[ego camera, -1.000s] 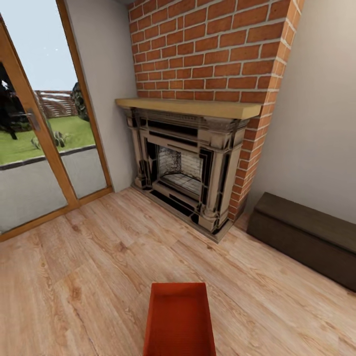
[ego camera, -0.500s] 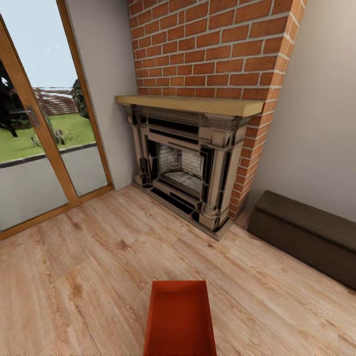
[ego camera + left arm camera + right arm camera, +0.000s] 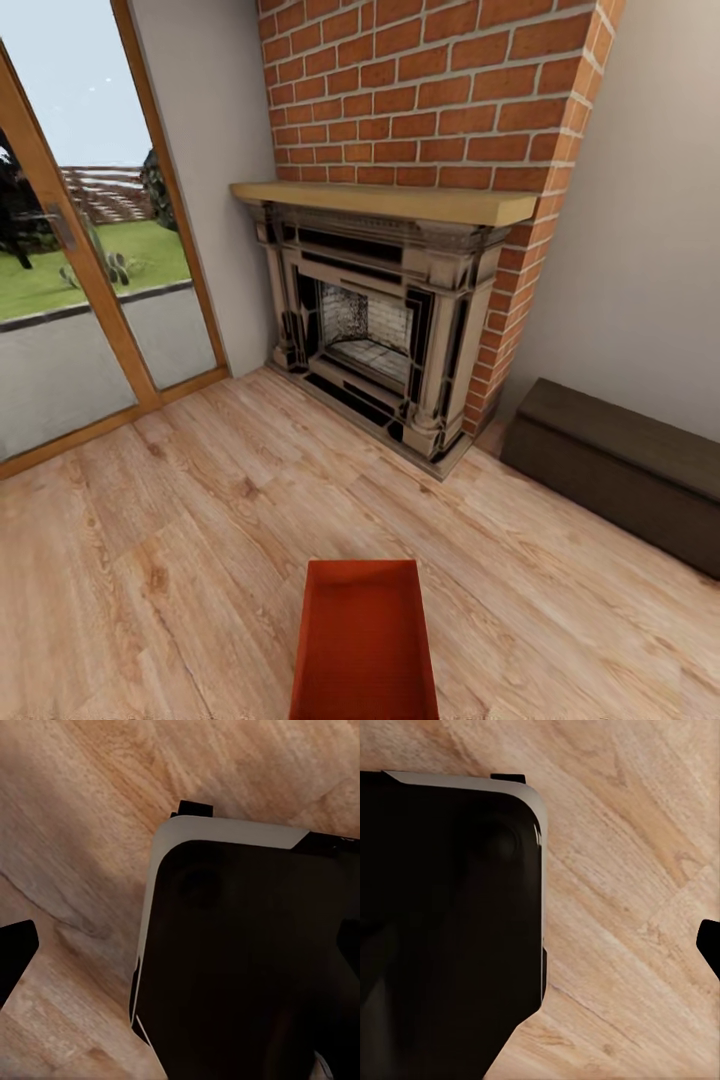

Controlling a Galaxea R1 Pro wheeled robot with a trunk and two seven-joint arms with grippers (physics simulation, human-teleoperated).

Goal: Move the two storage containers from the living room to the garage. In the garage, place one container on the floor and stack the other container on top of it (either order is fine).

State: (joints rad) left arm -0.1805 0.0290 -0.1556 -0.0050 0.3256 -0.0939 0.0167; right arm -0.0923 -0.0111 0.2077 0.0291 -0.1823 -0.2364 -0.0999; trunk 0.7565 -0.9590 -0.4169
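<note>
One storage container [image 3: 364,645], an orange-red open-top bin, sits on the light wood planks of the living room at the bottom middle of the head view, empty inside. Its near end is cut off by the picture's edge. The left gripper [image 3: 180,945] hangs over the planks and my own black base; one dark fingertip [image 3: 15,954] shows at the picture's edge, spread wide with nothing held. In the right wrist view the right gripper [image 3: 540,945] hangs the same way, with a dark fingertip [image 3: 711,945] at the edge and nothing between the fingers.
A red brick fireplace [image 3: 385,320] with a wooden mantel stands ahead. A long low dark cabinet [image 3: 620,470] runs along the right wall. Glass doors in a wood frame [image 3: 90,300] are on the left. My black base [image 3: 247,967] with its white rim shows in both wrist views.
The whole head view has shifted slightly, so fireplace and container sit a little higher in the picture; the camera moved. The container keeps its place relative to the floor planks.
</note>
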